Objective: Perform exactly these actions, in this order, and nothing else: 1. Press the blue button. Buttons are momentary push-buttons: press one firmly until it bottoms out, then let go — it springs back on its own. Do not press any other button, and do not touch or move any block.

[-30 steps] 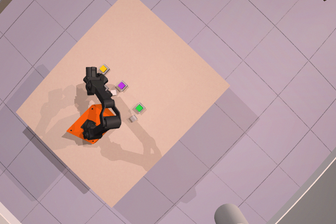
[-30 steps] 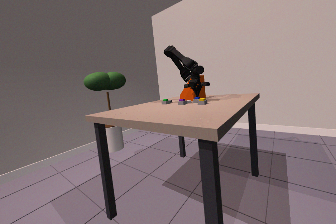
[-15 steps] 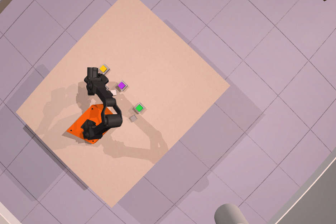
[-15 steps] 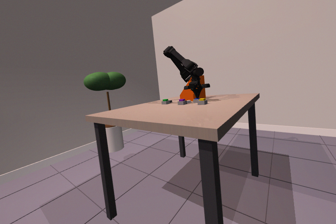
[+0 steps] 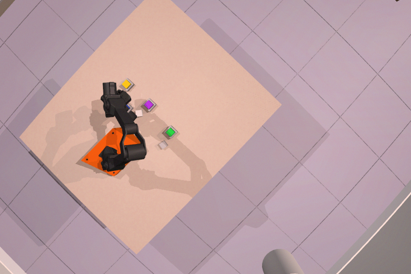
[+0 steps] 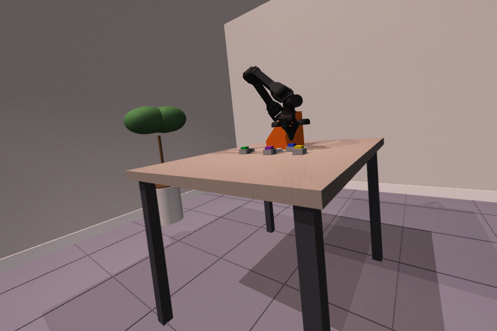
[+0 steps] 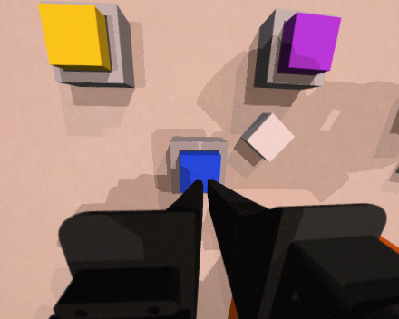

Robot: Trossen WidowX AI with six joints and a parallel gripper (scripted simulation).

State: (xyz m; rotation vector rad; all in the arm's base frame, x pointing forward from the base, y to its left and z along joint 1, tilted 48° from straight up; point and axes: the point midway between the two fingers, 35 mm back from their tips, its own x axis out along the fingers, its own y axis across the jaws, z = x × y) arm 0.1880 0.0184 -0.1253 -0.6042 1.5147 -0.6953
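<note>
The small square blue push-button (image 7: 199,169), at frame centre in its grey housing (image 7: 175,156), looks stiff and springy, so the empty pressed-together black gripper (image 7: 204,185) should push its flat top, not grasp it.

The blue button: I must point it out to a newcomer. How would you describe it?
On the table, find the black arm's shut gripper; its tips point at the blue button. It sits nearest the arm's orange base, beside a white block, the only blue cap.

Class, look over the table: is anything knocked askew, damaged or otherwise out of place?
Nothing stands out. The yellow button, purple button and blue button sit square in their housings; the white block rests apart, untouched.
</note>
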